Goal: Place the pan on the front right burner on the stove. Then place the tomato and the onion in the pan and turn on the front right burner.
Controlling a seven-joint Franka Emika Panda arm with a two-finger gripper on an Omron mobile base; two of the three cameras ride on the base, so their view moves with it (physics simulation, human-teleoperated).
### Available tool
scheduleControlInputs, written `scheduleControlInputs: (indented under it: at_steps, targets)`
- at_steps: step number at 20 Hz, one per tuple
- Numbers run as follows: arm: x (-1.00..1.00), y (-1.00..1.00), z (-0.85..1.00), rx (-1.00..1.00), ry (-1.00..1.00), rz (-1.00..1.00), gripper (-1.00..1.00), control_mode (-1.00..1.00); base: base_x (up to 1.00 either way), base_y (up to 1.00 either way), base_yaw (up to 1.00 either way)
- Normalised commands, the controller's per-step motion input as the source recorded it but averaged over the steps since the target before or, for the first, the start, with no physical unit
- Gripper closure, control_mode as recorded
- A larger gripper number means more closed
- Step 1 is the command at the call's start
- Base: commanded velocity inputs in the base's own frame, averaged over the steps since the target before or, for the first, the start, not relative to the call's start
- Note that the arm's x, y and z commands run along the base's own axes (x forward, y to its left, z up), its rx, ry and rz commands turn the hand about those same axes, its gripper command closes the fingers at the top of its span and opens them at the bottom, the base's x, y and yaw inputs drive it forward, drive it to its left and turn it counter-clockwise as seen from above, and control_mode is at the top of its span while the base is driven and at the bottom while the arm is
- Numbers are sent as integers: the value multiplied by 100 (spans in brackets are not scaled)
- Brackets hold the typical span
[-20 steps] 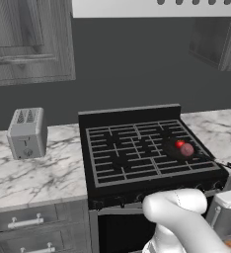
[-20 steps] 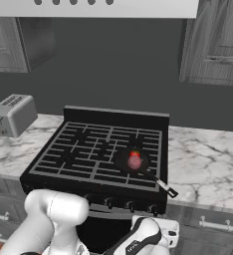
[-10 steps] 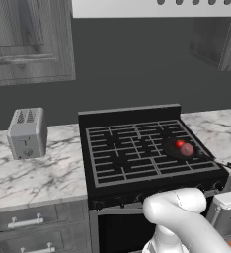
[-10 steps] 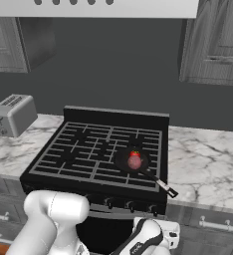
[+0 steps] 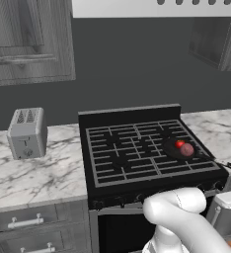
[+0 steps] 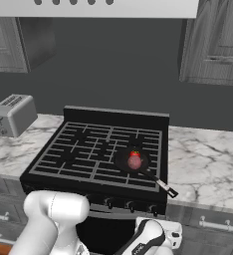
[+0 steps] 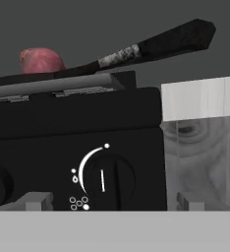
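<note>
Small round black stove knob, pointer at 12 o'clock: judged rigid, smooth, best pinched across its rim. Tool wide, straddling, not yet touching.

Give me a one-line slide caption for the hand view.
Hand camera faces a stove knob, with the onion and pan handle above.

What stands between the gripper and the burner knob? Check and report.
Nothing visible does. In the hand view the knob sits straight ahead on the stove front, with open space before it. The pan holding the tomato and onion sits above, its handle overhanging clear of the knob.
</note>
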Motion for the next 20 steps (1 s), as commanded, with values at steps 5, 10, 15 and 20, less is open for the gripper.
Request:
scheduleControlInputs:
  at_steps: [5, 10, 15, 20]
  targets:
    - [0, 0, 4, 1, 0, 0, -100, -100, 0, 0, 0]
    - [0, 0, 15, 1, 0, 0, -100, -100, 0, 0, 0]
    - [0, 0, 13, 0, 0, 0, -100, -100, 0, 0, 0]
    - [0, 11, 0, 0, 0, 0, -100, -100, 0, 0, 0]
